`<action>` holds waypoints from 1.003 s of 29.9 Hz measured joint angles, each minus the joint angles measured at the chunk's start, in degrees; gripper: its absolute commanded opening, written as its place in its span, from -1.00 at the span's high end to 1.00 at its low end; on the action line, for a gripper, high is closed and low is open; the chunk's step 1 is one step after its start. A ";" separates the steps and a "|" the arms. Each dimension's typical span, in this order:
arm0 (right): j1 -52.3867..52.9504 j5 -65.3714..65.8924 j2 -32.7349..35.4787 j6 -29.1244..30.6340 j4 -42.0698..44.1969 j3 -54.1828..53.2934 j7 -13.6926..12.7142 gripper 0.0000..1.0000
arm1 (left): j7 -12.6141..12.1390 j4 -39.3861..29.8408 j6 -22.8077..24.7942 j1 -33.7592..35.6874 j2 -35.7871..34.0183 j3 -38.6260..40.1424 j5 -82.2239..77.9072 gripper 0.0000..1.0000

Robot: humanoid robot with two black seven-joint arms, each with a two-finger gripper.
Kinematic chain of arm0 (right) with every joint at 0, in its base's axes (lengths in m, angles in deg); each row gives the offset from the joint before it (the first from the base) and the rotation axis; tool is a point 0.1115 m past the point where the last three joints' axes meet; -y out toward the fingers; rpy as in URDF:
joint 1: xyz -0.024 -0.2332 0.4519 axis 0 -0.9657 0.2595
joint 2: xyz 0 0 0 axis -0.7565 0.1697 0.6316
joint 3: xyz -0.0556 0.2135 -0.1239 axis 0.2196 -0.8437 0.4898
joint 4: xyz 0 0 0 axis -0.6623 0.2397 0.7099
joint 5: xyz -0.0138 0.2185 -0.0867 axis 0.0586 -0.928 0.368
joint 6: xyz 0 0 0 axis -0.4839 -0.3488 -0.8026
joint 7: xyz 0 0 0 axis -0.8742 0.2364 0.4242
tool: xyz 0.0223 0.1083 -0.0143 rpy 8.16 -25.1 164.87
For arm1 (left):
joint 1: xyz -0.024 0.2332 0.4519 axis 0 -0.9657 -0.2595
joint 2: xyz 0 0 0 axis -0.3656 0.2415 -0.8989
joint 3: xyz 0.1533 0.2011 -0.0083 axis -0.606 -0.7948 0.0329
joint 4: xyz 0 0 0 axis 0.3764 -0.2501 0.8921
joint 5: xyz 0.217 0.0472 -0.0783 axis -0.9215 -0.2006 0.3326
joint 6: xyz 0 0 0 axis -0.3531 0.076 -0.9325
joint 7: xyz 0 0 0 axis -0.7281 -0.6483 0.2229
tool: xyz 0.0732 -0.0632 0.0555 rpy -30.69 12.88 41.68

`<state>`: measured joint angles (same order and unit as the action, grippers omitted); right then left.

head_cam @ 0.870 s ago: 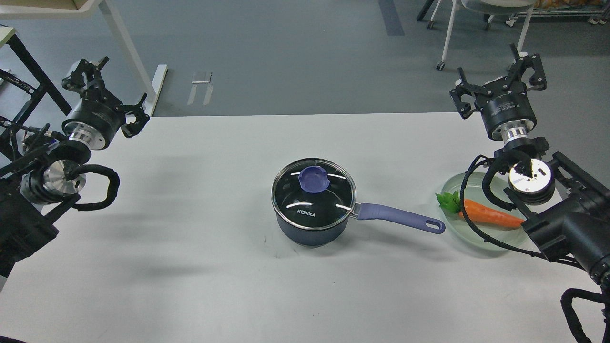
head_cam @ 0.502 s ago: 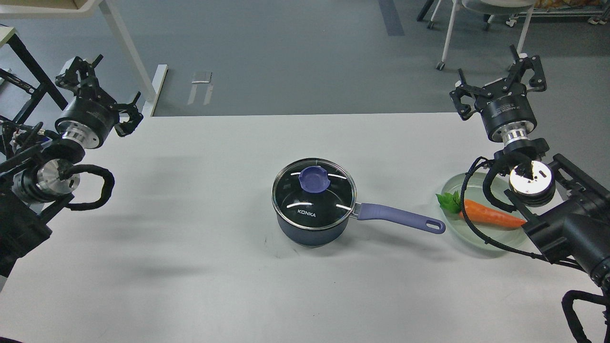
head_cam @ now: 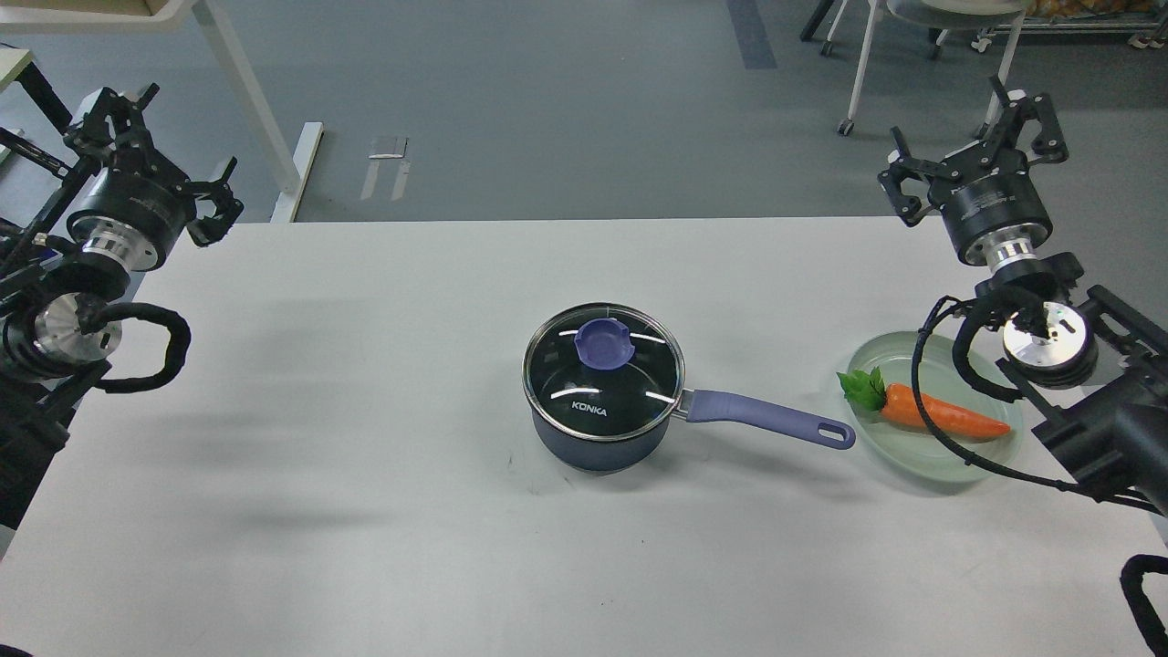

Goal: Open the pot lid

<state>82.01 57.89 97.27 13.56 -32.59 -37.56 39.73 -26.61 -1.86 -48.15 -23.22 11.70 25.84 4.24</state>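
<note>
Left gripper (head_cam: 146,141) is hanging beyond the far left corner of the white table (head_cam: 365,511), fingers spread wide, holding nothing and well apart from the pot. Moving right: the dark blue saucepan (head_cam: 598,438) is sitting near the middle of the table, a little toward the near edge, with its purple handle (head_cam: 771,422) pointing at the right edge. The glass lid (head_cam: 602,372) is lying flat and seated on the rim, metal band all round, with the purple knob (head_cam: 603,345) standing at its centre; lid not yet lifted. Judgement: the lid is likely rigid, moderately heavy for its size, smooth and breakable if dropped; the glass is offering no purchase, so the knob is the only sensible hold, taken from above with the fingers closing on opposite sides and lifted straight up. The knob looks rounded and may be slippery, so a centred pinch matters. Further right, a carrot (head_cam: 940,415) is lying on a pale green plate (head_cam: 890,456) near the right edge, just beyond the handle tip. Right gripper (head_cam: 976,137) is hovering past the far right corner, fingers also spread wide, empty.
</note>
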 measured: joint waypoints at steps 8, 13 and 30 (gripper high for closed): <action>5.11 4.05 13.93 0.08 -8.85 8.04 0.28 -1.00 | 0.04 -1.31 0.14 0.00 -2.40 -0.03 0.12 -0.98; 8.16 20.48 17.71 -0.73 -13.11 9.60 0.28 -1.00 | -0.16 -1.37 1.20 -0.02 -2.59 -0.46 -2.50 -0.98; 11.38 97.78 21.52 -1.15 -40.70 15.76 0.88 -1.00 | 0.15 -8.74 2.48 0.11 -2.65 -0.63 -18.27 -0.98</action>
<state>93.39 155.66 118.78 12.41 -73.29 -21.80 40.61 -26.46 -10.60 -45.67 -23.11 9.05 25.20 -14.03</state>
